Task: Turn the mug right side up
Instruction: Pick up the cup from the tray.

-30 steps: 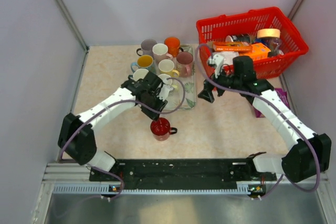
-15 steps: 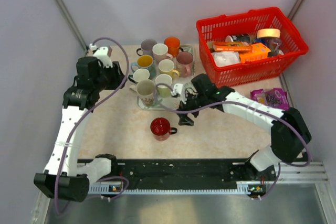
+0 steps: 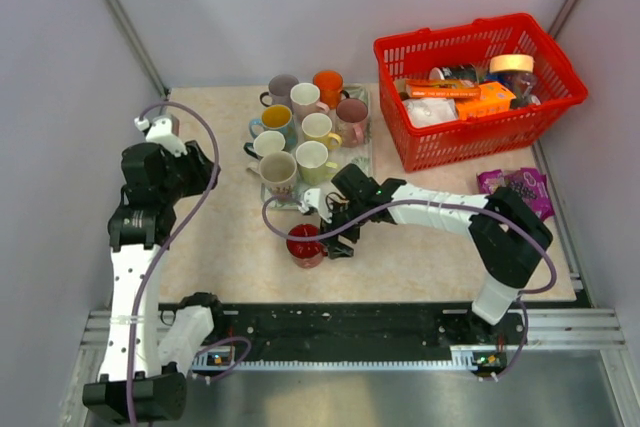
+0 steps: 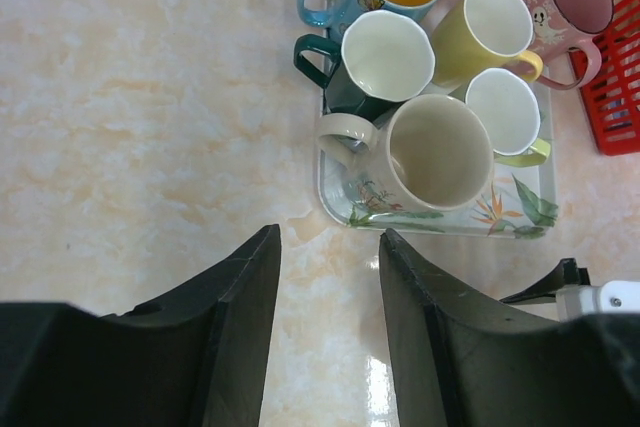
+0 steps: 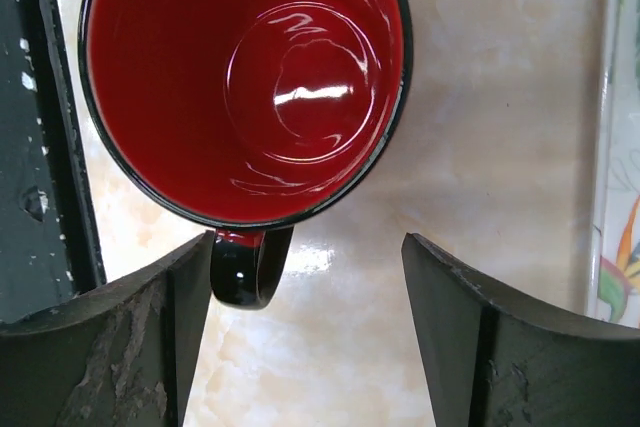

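Note:
The red mug stands upright on the table in front of the tray, its opening facing up. The right wrist view looks into its glossy red inside, with the black handle pointing toward the camera. My right gripper is open just right of the mug. In its own view the left finger stands beside the handle and nothing is held. My left gripper is open and empty over bare table at the left, short of the tray.
A flowered tray holds several upright mugs, a cream one nearest. A red basket of packets stands at the back right. A purple packet lies at the right edge.
My left arm has drawn back to the left, away from the tray, where a cream mug now stands. My right gripper has swung from just right of the tray down to the red mug.

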